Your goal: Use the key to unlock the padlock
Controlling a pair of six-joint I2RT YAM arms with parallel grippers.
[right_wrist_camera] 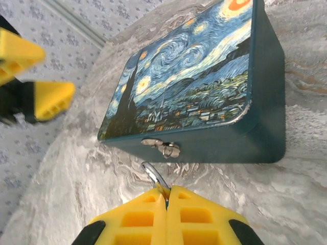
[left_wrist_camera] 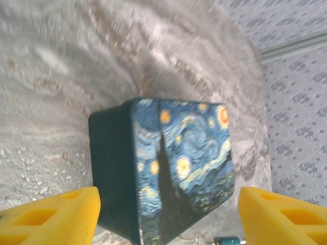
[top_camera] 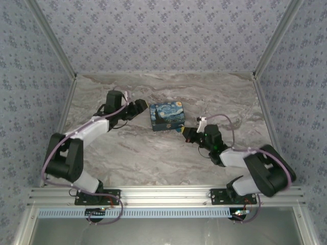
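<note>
Here my left fingers (left_wrist_camera: 51, 217) gape empty at the box's (left_wrist_camera: 179, 163) nine o'clock, I think drawing back from it. My right fingers (right_wrist_camera: 167, 196) are pinched shut on a thin silvery piece (right_wrist_camera: 154, 174) before its latch (right_wrist_camera: 162, 148).

No writing, number, brand or sign can be read anywhere. The lid of the box (top_camera: 167, 117) is covered by a painted night sky of blue and yellow swirls, with no lettering made out on it. The walls (top_camera: 163, 30) are papered with a small repeating floral pattern, and no label is seen on them.
</note>
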